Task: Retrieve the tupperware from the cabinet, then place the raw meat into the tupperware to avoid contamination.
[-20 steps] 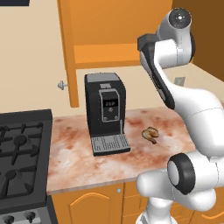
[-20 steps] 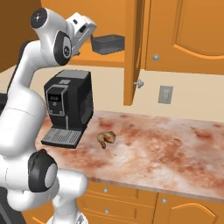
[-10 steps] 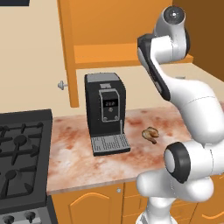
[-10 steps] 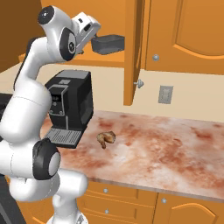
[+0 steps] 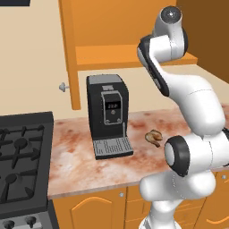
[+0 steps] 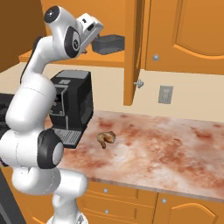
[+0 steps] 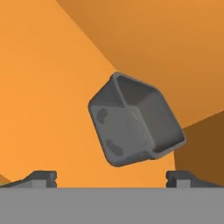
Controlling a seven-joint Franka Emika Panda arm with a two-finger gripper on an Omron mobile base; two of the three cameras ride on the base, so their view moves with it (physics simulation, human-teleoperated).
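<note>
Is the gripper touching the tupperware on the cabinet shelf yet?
Apart. In the hand view the gripper stands open, its fingertips wide at the bottom, and the tupperware sits ahead of them with bare orange shelf between.

Cabinet (image 5: pixel 89 27): tall, orange, door swung open at left; orange shelf (image 5: pixel 112 56) exposed.
Arm (image 5: pixel 179 89): white, rises from lower right, upper joint level with the shelf.
Coffee machine (image 5: pixel 107 114): black, upright on the counter (image 5: pixel 76 165), below the shelf.
Raw meat (image 5: pixel 154 137): tan lump on the counter, right of the coffee machine, apart from it.
Stove (image 5: pixel 22 165): black burners, far left.
</note>
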